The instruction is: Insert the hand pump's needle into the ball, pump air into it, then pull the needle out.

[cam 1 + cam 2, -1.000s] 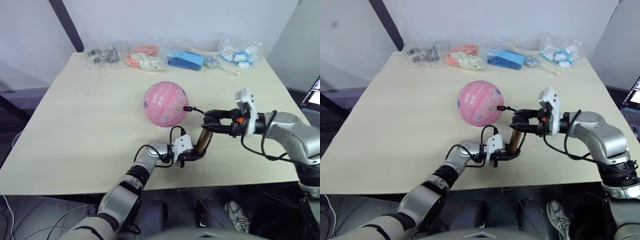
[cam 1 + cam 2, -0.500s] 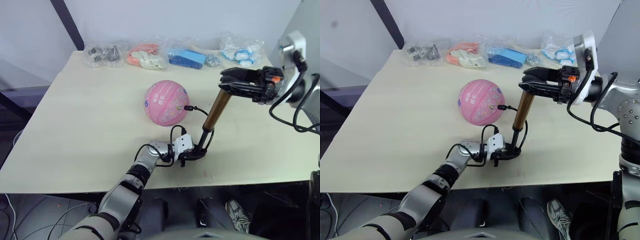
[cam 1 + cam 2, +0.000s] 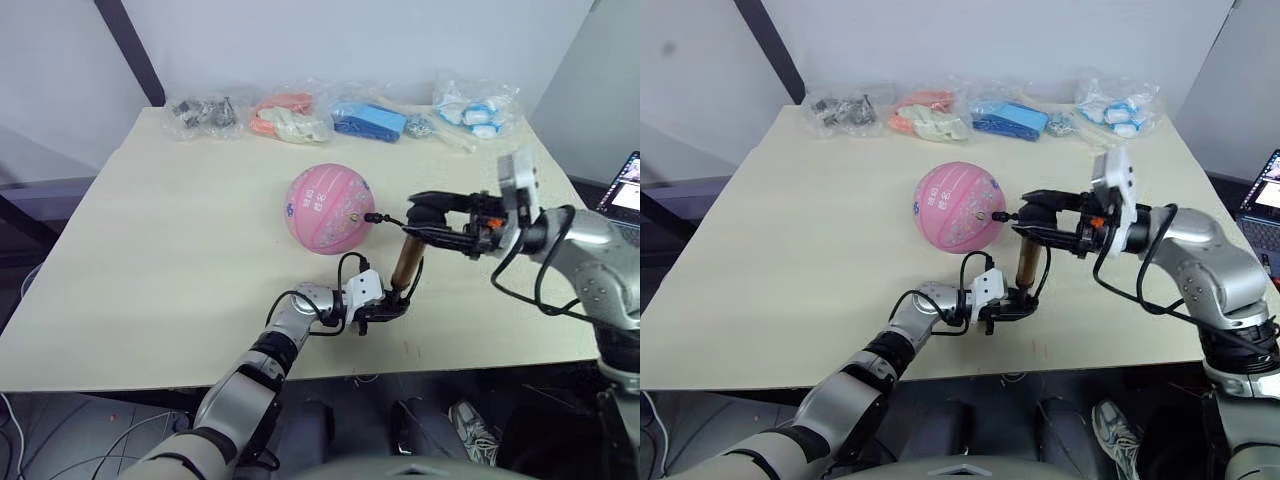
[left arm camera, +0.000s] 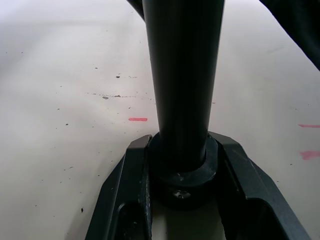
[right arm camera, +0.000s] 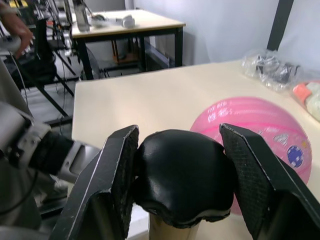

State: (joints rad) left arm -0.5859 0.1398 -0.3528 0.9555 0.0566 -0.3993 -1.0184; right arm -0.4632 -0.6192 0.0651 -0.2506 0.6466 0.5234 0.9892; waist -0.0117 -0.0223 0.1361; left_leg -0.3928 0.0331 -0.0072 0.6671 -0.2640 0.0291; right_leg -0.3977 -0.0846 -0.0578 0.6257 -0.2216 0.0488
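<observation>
The pink ball (image 3: 328,208) rests mid-table. The hand pump (image 3: 407,266) stands upright just in front of it and to its right. My left gripper (image 3: 386,309) is shut on the pump's black base (image 4: 182,170), one finger on each side. My right gripper (image 3: 432,222) is shut on the black handle (image 5: 182,175) at the top, which sits low on the gold barrel. The thin black hose (image 3: 392,222) runs to a small black fitting (image 3: 371,216) pressed against the ball's right side. The needle's pin is hidden there.
Several plastic bags of small items lie along the table's far edge, among them a grey one (image 3: 205,110), an orange one (image 3: 290,115), a blue one (image 3: 370,118) and a white-blue one (image 3: 475,105). A laptop (image 3: 625,192) sits off the table's right edge.
My right gripper lifted the pump handle high half a second ago, drawing the pump out long. It has now pushed the handle back down. The left gripper and ball stayed put.
</observation>
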